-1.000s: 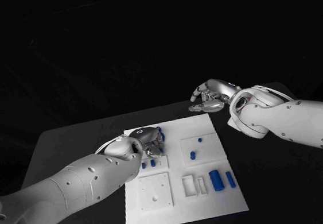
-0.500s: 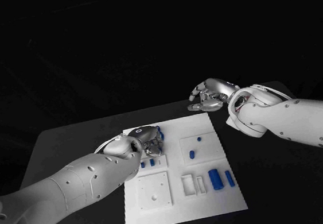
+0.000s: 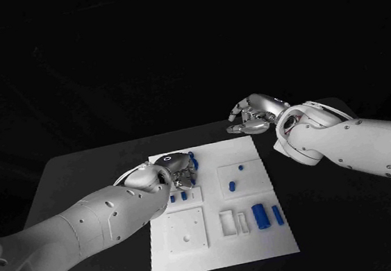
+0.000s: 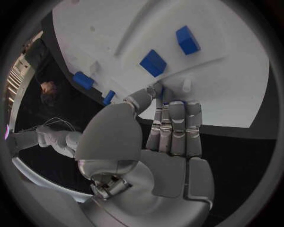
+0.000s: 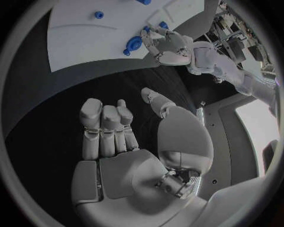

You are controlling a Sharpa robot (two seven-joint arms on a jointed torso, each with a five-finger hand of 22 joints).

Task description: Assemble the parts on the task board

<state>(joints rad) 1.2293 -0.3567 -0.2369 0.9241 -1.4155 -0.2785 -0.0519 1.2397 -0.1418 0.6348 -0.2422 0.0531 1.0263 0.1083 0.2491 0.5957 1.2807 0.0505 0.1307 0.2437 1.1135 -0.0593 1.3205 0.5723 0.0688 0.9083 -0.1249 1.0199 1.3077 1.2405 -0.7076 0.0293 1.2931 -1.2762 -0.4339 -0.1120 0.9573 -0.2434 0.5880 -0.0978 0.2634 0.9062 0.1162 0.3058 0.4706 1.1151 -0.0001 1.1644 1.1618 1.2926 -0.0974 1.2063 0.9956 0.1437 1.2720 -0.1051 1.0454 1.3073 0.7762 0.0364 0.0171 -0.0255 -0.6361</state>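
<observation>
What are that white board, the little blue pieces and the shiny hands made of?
The task board looks like matte white plastic, evenly pale without glare. The blue parts seem to be smooth plastic of uniform colour. The left hand and right hand look like polished metal or metallic-coated plastic, judging by their silver sheen.

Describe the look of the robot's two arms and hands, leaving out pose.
Both arms are glossy white rounded shells with small dark screw holes. The left hand and right hand are silver metal with segmented fingers. A thin cable runs beside the right arm.
</observation>
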